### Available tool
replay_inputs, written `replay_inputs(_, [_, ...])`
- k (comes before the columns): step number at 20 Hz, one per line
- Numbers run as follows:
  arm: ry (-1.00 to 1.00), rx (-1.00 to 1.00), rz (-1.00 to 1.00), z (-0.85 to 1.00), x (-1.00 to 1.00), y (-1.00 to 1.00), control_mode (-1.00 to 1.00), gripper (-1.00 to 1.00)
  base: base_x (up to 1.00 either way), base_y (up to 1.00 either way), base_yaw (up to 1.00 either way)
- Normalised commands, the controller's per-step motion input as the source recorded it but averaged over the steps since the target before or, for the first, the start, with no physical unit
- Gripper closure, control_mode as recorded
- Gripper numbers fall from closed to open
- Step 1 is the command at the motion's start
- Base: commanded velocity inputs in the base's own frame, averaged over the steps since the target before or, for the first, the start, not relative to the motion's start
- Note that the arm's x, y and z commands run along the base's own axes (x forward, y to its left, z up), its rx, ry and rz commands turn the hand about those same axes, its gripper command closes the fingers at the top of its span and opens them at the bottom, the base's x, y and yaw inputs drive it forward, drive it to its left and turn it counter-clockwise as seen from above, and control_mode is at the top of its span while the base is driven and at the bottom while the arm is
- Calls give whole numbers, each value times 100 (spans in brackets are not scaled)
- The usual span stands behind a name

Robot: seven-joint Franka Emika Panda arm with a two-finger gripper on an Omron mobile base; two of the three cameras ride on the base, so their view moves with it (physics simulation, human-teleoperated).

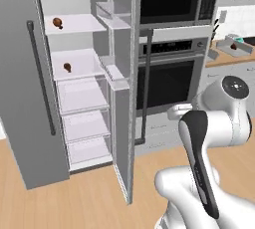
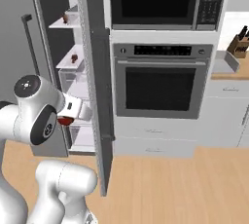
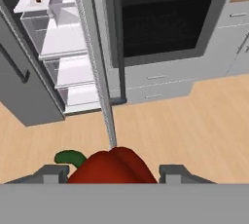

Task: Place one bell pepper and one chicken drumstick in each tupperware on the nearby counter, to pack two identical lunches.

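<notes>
Claw [image 3: 113,174] grasping red bell pepper [image 3: 111,167], bottom center hand view; open fridge [image 1: 82,81] left, two drumsticks [image 1: 58,23] on shelves.

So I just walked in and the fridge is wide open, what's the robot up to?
The arm's pincer is closed on a red bell pepper, carried out in front of the open fridge. Two chicken drumsticks sit on the upper fridge shelves. On the counter to the right, a tupperware has something dark in it.
</notes>
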Motion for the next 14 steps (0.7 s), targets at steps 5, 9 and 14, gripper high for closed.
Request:
replay_inputs(5, [0,0,0,0,0,0,100,100,16,-100,-20])
replay_inputs(9, [0,0,0,0,0,0,100,100,78,-100,-15])
replay_inputs(14, [0,0,0,0,0,0,100,100,98,-100,-9])
